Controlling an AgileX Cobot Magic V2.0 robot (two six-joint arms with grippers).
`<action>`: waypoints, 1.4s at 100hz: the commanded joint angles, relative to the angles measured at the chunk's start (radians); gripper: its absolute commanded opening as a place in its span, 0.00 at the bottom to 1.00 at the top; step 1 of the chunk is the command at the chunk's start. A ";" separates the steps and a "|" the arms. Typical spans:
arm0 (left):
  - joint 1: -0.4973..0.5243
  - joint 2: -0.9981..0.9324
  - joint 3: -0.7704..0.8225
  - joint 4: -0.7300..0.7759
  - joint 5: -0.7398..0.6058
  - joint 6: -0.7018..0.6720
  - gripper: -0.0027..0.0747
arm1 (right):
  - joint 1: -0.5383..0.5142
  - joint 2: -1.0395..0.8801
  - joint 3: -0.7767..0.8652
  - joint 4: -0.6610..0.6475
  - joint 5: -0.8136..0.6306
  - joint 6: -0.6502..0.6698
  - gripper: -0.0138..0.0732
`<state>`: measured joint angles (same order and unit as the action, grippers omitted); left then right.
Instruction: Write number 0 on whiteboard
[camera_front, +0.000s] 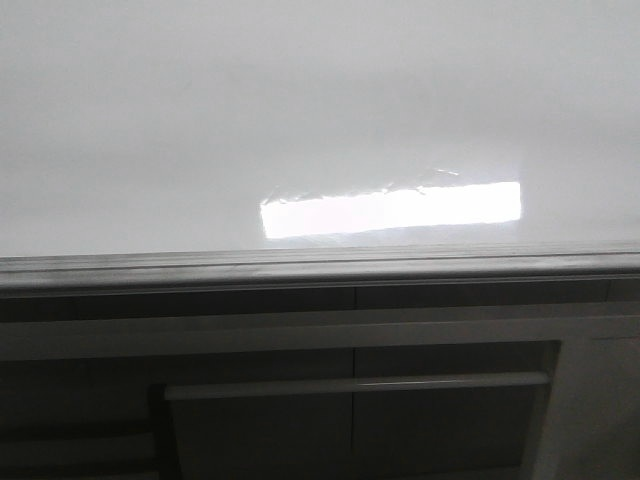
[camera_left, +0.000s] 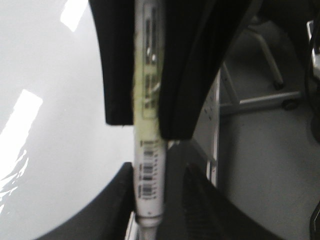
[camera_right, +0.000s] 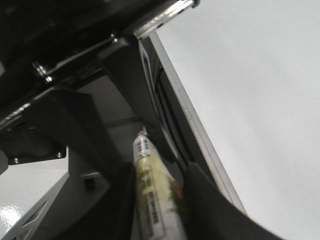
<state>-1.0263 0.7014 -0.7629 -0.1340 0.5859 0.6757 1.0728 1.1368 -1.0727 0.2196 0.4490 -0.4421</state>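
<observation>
Whiteboard (camera_front: 200, 120) blank in front view w/ glare, no arms there, your left gripper (camera_left: 157, 200) clamped on marker (camera_left: 150, 170), board beside fingers, right gripper (camera_right: 155, 200) clamped on same marker (camera_right: 152, 200).

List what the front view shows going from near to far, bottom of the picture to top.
Dark cabinet front with a pale horizontal bar → grey edge rail → whiteboard, blank, with a bright glare patch. No arm or marker shows in this view.
</observation>
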 joint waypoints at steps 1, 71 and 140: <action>-0.005 -0.001 -0.030 -0.078 -0.098 -0.010 0.55 | -0.032 -0.013 -0.032 -0.001 -0.077 0.009 0.07; 0.251 -0.412 0.154 0.507 -0.189 -0.912 0.01 | -0.444 -0.091 0.183 -0.005 -0.284 0.011 0.08; 0.334 -0.503 0.221 0.445 -0.191 -0.912 0.01 | -0.444 0.066 0.187 -0.005 -0.533 0.011 0.08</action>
<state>-0.6948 0.1868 -0.5187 0.3106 0.4771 -0.2242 0.6380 1.2110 -0.8442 0.2177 0.0000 -0.4341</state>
